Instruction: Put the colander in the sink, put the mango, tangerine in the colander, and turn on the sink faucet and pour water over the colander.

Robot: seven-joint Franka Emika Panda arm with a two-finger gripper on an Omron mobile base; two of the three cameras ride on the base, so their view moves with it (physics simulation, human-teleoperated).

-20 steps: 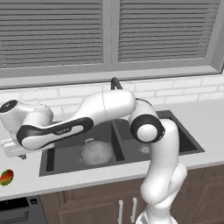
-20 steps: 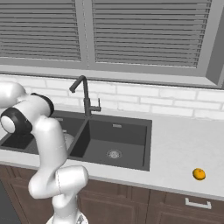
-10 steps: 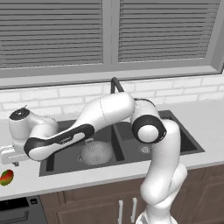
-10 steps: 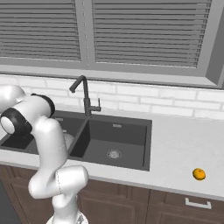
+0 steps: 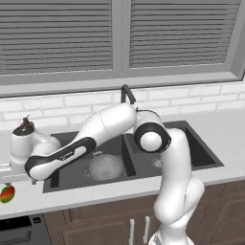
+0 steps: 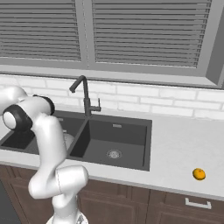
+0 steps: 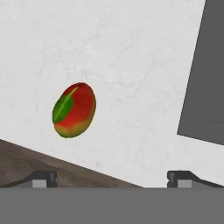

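The mottled red-green mango (image 7: pixel 74 110) lies on the white counter near its front edge, ahead of my open gripper (image 7: pixel 112 177) and left of centre between the wide-apart fingertips (image 7: pixel 43 177). In the left base view the mango (image 5: pixel 6 194) sits just below and left of the gripper (image 5: pixel 19 172), not touching it. The silvery colander (image 5: pixel 104 166) rests in the left basin of the dark sink (image 5: pixel 201 153), with the black faucet (image 5: pixel 127 93) behind it. Far right on the counter lies the tangerine (image 6: pixel 199 174). No water runs from the faucet (image 6: pixel 85 98).
My arm stretches low across the left basin and partly hides it. The sink's dark corner (image 7: pixel 205 87) lies right of the mango. The counter's front edge and brown cabinet front (image 7: pixel 26 162) run just below the fruit. A brick backsplash and window blinds stand behind.
The hand has dropped lower and come a little forward over the counter left of the sink, closer to the mango. The jaws stayed wide open. Colander and both fruits have not moved.
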